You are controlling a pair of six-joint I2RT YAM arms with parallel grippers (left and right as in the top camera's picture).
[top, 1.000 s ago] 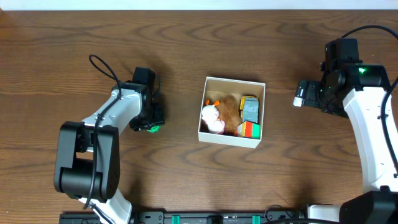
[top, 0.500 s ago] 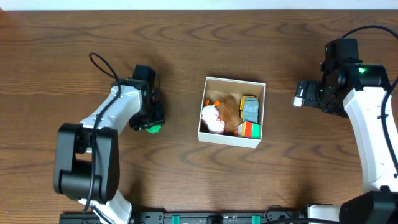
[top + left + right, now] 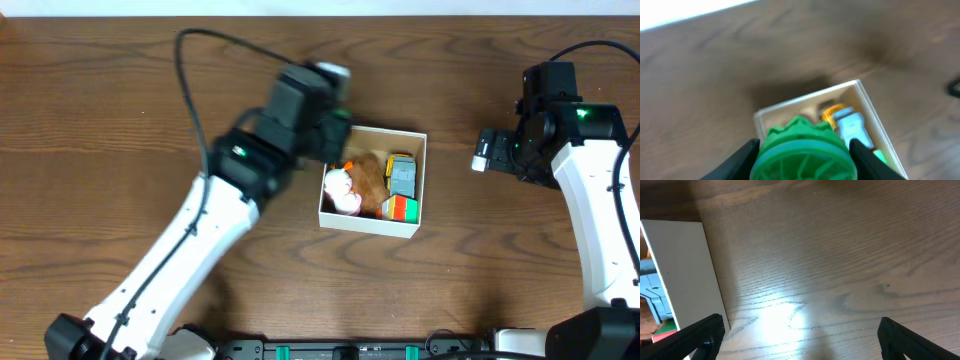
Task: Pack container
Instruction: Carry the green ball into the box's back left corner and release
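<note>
Overhead, the container [image 3: 366, 222] sits in the middle of the brown table [image 3: 150, 60], between the two arms. It already has toys inside: a white toy [image 3: 340, 190], a brown fuzzy toy [image 3: 368, 172], a grey and yellow toy [image 3: 402, 173] and a red and green block [image 3: 400, 209].

The left gripper [image 3: 804, 156] pinches a round green toy [image 3: 800, 145] with bumps around its edge, one dark finger on each side. It hangs over the far left corner of the box, partly above the white wall. It is high above the table.

The right gripper [image 3: 800, 337] has its fingers spread wide with nothing between them. It sits off to the right of the box, over bare wood.

I think the step is this: bring the green toy over and drop it in. For the next move the left arm likely needs to slide a bit more over the tan inside — the far strip looks free — then go down and let its fingers part. If it lets go too soon, the toy could hit the wall or bounce off the other toys and roll out.
</note>
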